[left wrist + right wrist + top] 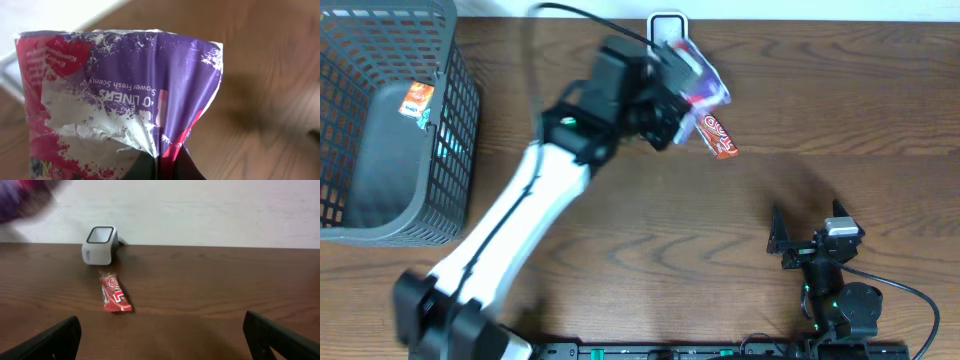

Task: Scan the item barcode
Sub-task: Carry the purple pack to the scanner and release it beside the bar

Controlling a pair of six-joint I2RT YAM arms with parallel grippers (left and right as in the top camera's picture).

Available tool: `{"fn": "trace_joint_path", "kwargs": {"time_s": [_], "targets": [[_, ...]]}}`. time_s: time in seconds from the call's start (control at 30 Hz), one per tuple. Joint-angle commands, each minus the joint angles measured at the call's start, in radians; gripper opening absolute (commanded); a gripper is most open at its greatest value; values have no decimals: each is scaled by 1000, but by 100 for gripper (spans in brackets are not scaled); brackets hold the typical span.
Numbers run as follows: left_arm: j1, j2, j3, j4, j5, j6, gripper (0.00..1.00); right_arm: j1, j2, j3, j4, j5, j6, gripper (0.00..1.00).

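Purple liner packet: pinched at its bottom seam, held in the air high above the barcode scanner at the far edge.
Left gripper: clamped on the packet.
Right gripper: jaws spread wide, holding nothing, low over the wooden table.
Red snack bar: flat on the table, just in front of the scanner.
Grey basket: far left.

Soft, even light. Glare whitens the purple liner packet; the surface behind is blurred. Overhead, the left arm looks smeared.
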Motion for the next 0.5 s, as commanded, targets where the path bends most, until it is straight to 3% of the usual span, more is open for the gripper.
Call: {"fn": "trace_joint_path", "kwargs": {"time_s": [0.0,0.07,0.23,0.47], "targets": [[-32,83,14,-8,8,182,7,7,-5,-3,-2,5,-7,99],[-38,134,14,-9,-37,211,7,7,-5,-3,-2,5,-7,99],[-34,230,14,-37,-347,245,8,7,-5,-3,-2,5,-7,99],[-27,333,14,-60,-362,394,8,7,-5,-3,-2,5,-7,99]]}}
